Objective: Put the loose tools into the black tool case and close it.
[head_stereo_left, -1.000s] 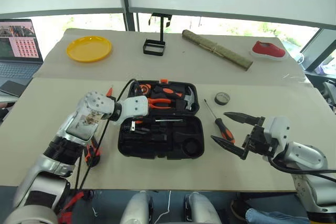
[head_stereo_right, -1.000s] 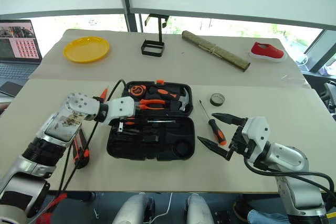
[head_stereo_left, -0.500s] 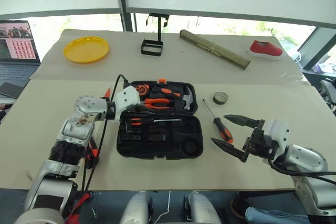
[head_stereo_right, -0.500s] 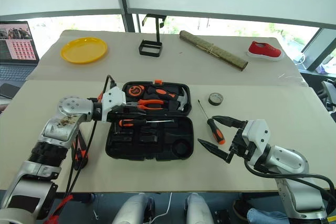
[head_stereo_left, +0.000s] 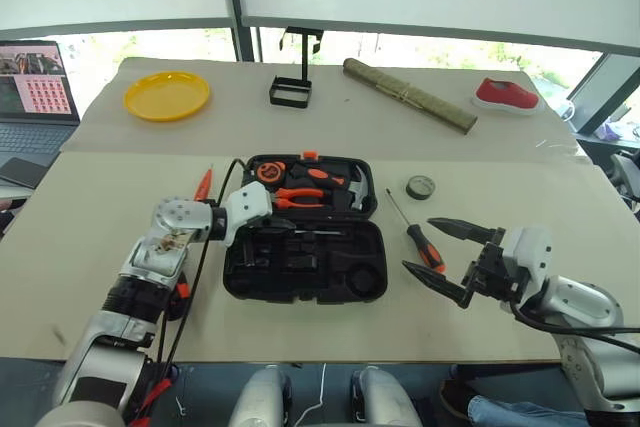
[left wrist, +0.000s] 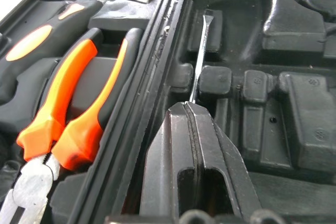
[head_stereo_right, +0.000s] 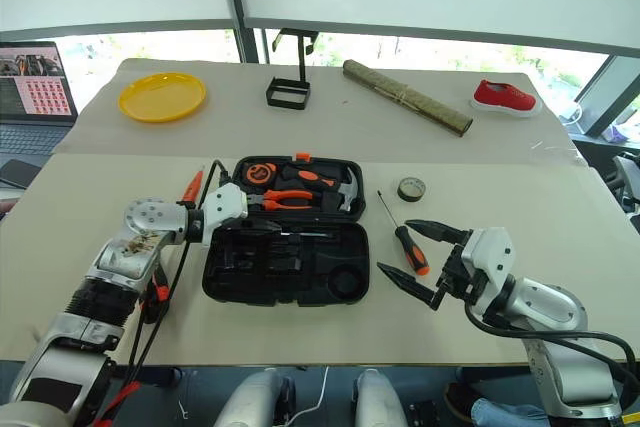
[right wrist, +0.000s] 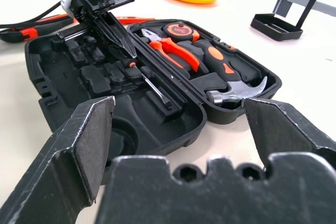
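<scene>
The black tool case [head_stereo_left: 300,293] lies open in the middle of the table. Its far half holds orange-handled pliers [head_stereo_left: 300,197] and a hammer [head_stereo_left: 352,187]. A screwdriver [right wrist: 152,88] lies in a slot of the near half. My left gripper [left wrist: 188,109] is shut, its tips down over that screwdriver's handle, with only the shaft showing. My right gripper [head_stereo_left: 416,243] hangs open right of the case, above a loose orange-and-black screwdriver [head_stereo_left: 424,239]. A dark tape roll [head_stereo_left: 422,187] lies beyond it. A small orange tester screwdriver [head_stereo_left: 203,184] lies left of the case. The utility knife [head_stereo_right: 159,292] is partly hidden by my left arm.
At the back of the table are a yellow plate [head_stereo_left: 167,95], a black wire-frame stand [head_stereo_left: 293,90], a rolled mat [head_stereo_left: 410,95] and a red shoe [head_stereo_left: 510,95]. A laptop [head_stereo_left: 35,82] sits far left. A black cable runs along my left arm.
My left gripper has shut and sunk onto the screwdriver in the case's near half, covering its orange handle. The right gripper has stayed in place, open.
</scene>
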Action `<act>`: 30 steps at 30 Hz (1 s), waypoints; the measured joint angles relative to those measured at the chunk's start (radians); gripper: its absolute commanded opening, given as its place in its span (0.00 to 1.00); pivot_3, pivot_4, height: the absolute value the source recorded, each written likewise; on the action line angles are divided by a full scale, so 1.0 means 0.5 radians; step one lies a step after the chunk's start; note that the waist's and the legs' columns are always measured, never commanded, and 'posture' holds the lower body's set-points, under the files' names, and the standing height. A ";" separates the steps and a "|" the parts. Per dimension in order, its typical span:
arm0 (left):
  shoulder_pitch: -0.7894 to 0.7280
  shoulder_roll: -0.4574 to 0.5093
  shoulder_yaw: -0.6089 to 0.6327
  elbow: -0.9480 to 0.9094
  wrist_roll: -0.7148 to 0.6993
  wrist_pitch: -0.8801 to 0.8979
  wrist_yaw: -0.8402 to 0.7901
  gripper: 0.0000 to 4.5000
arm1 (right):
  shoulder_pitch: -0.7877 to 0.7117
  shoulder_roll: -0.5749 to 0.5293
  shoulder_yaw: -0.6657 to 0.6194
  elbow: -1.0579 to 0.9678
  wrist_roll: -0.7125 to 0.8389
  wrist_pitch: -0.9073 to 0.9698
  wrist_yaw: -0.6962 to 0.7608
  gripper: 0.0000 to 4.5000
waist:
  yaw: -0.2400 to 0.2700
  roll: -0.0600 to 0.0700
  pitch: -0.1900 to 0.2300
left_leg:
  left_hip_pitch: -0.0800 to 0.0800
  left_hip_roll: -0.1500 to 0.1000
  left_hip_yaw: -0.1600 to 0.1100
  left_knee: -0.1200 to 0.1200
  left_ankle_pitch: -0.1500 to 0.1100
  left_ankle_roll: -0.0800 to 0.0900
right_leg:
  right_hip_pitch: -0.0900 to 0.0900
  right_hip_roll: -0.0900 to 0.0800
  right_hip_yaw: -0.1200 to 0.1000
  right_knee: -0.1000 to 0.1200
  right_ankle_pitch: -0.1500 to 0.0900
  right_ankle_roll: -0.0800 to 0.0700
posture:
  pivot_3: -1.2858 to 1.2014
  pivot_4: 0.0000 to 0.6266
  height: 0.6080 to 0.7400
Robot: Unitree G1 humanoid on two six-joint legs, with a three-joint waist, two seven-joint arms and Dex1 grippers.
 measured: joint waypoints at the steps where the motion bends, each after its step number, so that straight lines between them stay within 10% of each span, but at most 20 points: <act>1: 0.000 0.000 -0.003 -0.007 0.000 0.024 0.000 0.01 | 0.000 0.003 0.001 0.000 0.000 0.007 -0.004 1.00 | 0.000 0.002 -0.001 | 0.001 0.000 0.000 0.000 0.000 0.000 | 0.001 0.000 0.000 0.000 0.000 0.000 | 0.52 0.24 1.00; 9: 0.178 -0.071 0.195 -0.049 -0.252 0.000 -0.017 0.15 | 0.129 0.031 -0.077 -0.020 0.023 0.010 -0.048 1.00 | 0.000 0.010 -0.007 | -0.008 0.001 0.000 0.001 0.000 0.001 | -0.008 -0.001 0.000 0.000 0.001 0.000 | 0.52 0.24 1.00; 20: 0.824 0.428 0.925 -0.354 -0.936 0.100 -0.609 0.99 | 0.901 0.154 -0.499 -0.054 0.048 -0.121 0.022 1.00 | -0.003 0.015 -0.008 | 0.000 0.004 0.002 -0.001 -0.002 0.002 | -0.003 -0.002 0.001 -0.004 -0.008 -0.006 | 0.52 0.24 1.00; 30: 1.071 0.362 1.119 -0.457 -1.119 0.105 -0.640 0.99 | 0.787 0.147 -0.463 -0.151 0.004 0.242 -0.313 1.00 | -0.010 0.016 -0.007 | 0.002 0.004 0.008 -0.001 -0.002 0.001 | -0.006 -0.010 0.007 -0.003 -0.007 -0.015 | 0.52 0.24 1.00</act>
